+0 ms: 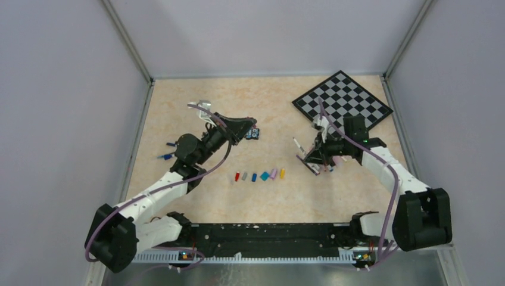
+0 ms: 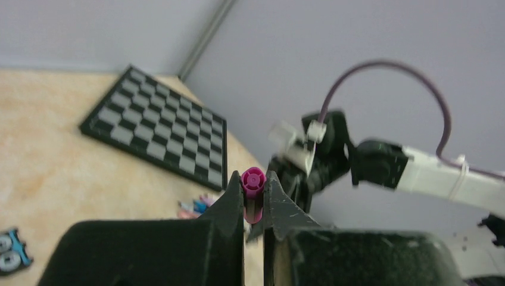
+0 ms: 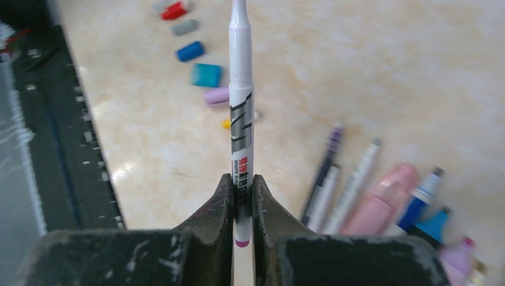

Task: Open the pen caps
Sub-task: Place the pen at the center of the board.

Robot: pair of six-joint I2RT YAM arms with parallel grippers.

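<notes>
Wrist views only: left tool (image 2: 253, 186) tight on magenta cap (image 2: 253, 179), right tool (image 3: 242, 183) on pen (image 3: 240, 89)

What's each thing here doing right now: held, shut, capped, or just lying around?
left gripper, shut on the magenta cap.
right gripper, shut on the white pen.
magenta cap, pinched, apart from the white pen.
white pen, gripped near its rear end, tip bare.
row of caps, lying loose on the table.
pile of pens, lying flat, several tips bare.
chessboard, lying flat.
</notes>
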